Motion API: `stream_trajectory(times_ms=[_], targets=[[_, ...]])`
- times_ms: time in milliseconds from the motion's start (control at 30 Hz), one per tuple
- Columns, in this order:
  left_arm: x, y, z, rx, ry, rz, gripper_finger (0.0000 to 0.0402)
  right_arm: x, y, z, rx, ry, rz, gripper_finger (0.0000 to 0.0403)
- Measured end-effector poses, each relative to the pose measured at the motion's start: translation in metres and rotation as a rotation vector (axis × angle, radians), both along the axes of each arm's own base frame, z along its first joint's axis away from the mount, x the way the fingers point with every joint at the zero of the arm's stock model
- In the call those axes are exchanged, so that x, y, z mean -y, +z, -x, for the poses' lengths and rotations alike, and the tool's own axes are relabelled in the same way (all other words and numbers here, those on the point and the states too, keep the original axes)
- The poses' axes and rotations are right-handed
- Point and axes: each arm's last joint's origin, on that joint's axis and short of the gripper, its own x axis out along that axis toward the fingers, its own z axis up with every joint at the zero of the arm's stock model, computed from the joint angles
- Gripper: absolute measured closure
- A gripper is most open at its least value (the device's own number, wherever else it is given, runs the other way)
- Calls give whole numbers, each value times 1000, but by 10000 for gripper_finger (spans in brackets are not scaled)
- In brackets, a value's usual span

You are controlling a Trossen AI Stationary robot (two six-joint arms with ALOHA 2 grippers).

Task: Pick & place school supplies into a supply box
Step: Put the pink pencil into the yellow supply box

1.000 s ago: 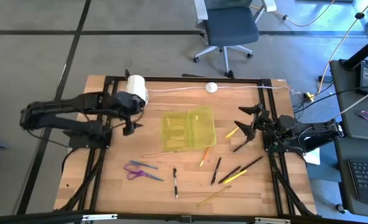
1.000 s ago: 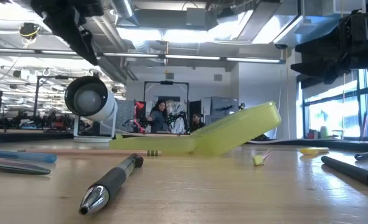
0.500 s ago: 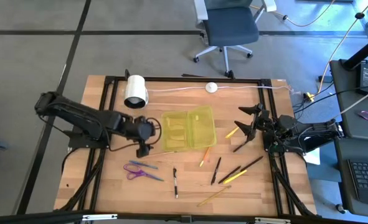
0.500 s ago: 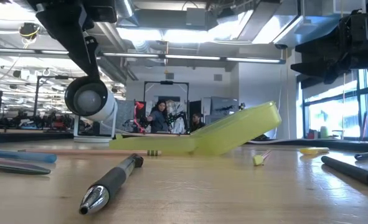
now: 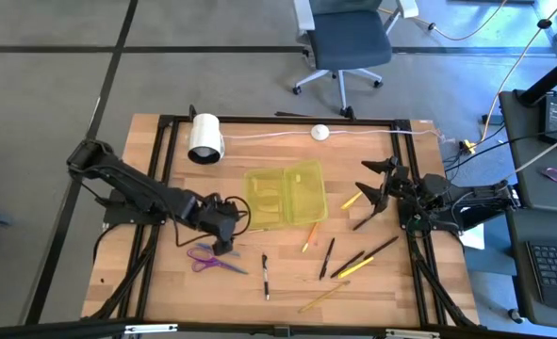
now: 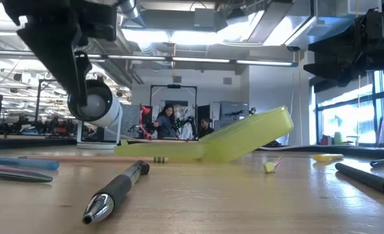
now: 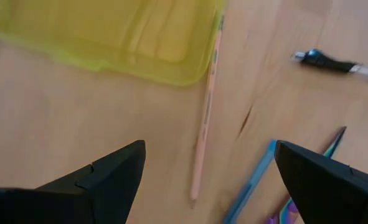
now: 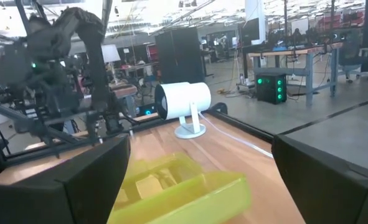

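Note:
The supply box (image 5: 286,196), a translucent yellow-green tray, lies mid-table and also shows in the left wrist view (image 7: 121,34). A light wooden pencil (image 5: 242,232) (image 7: 205,124) lies along the box's near edge. A blue pen (image 7: 249,180) and the purple-handled scissors (image 5: 207,261) lie nearer. A black pen (image 5: 265,276) (image 7: 333,62) and several more pens and pencils (image 5: 349,262) lie toward the near right. My left gripper (image 5: 223,235) (image 7: 208,149) hangs open above the wooden pencil and touches nothing. My right gripper (image 5: 377,184) (image 8: 201,142) waits open right of the box.
A white cylindrical lamp (image 5: 204,138) stands at the far left and a white puck (image 5: 320,133) on a cable at the far edge. A small yellow pencil (image 5: 352,200) lies by my right gripper. People stand in the room beyond the table (image 6: 169,120).
My left gripper has travelled from beside the white lamp toward the near edge and to the right, coming down over the wooden pencil and scissors by the box's near-left corner. It has stayed open. Nothing on the table has moved.

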Motion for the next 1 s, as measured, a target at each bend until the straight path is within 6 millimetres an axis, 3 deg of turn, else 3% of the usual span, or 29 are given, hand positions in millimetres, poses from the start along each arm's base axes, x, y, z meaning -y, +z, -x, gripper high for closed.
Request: stream_trajectory(times_ms=[200,500,833,1000], targets=[[2,-11,-4,-46,16,-4,54,1,0,0,39,-37,-107,10],[5,-34,-11,-134,13,-42,60,3,0,1,40,-94,-102,10],[11,-65,-24,-199,-40,-36,107,3,-1,1,35,-94,-112,10],[12,-70,-28,-211,-71,-10,142,3,-2,1,30,-95,-111,10]])
